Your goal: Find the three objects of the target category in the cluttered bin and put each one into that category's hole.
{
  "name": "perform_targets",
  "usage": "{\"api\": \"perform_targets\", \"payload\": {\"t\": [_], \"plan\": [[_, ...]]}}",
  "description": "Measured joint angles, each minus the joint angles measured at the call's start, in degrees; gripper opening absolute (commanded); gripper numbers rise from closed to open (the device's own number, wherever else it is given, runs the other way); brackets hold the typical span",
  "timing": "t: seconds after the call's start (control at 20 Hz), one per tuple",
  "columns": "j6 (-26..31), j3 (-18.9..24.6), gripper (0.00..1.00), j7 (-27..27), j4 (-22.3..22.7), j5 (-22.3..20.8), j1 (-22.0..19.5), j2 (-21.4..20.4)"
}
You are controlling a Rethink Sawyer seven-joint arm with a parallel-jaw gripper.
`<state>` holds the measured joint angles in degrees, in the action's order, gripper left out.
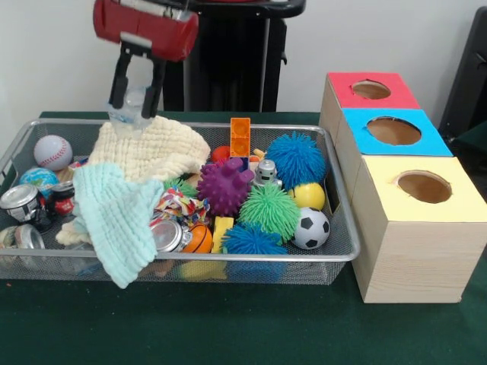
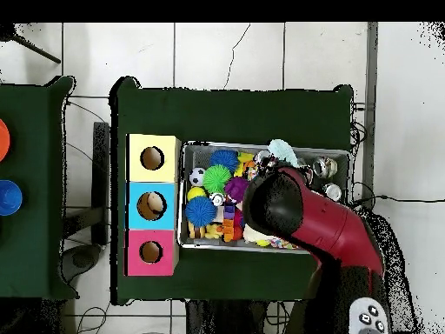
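**Clear piece held above the bin**

My gripper [image 1: 136, 103] hangs over the far left part of the wire bin [image 1: 335, 255], its jaws closed on a small clear plastic object [image 1: 131, 114] just above the cream cloth [image 1: 156, 148]. The three holed boxes [image 1: 415, 220] stand right of the bin.

My arm [image 2: 313, 217] covers much of the bin [image 2: 339, 155] from overhead; in front, cloths [image 1: 122, 220] bury items, and cans [image 1: 19, 201] blur.
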<state>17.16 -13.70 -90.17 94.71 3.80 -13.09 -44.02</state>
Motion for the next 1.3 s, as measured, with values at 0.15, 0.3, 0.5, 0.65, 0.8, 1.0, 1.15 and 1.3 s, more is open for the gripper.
{"api": "perform_targets", "payload": {"t": [0.15,0.3,0.5,0.65,0.8,1.0,1.15,1.3], "plan": [[-2.73,-1.22,0.0,0.0,0.68,0.05,1.67,-2.33],[-4.57,-2.72,0.0,-0.11,2.05,0.55,3.91,-4.54],[-5.46,-4.4,0.0,-0.77,5.02,2.05,7.35,-7.13],[-5.47,-4.57,0.0,-1.77,7.96,3.99,8.97,-8.57],[-5.6,-4.59,0.0,-2.96,9.9,5.42,9.58,-8.98],[-6.56,-4.74,0.0,-5.4,12.33,7.31,10.83,-8.74],[-7.9,-4.72,0.0,-7.03,13.85,8.57,11.77,-8.42],[-10.24,-4.18,0.0,-9.0,15.59,9.83,12.05,-8.29]]}}
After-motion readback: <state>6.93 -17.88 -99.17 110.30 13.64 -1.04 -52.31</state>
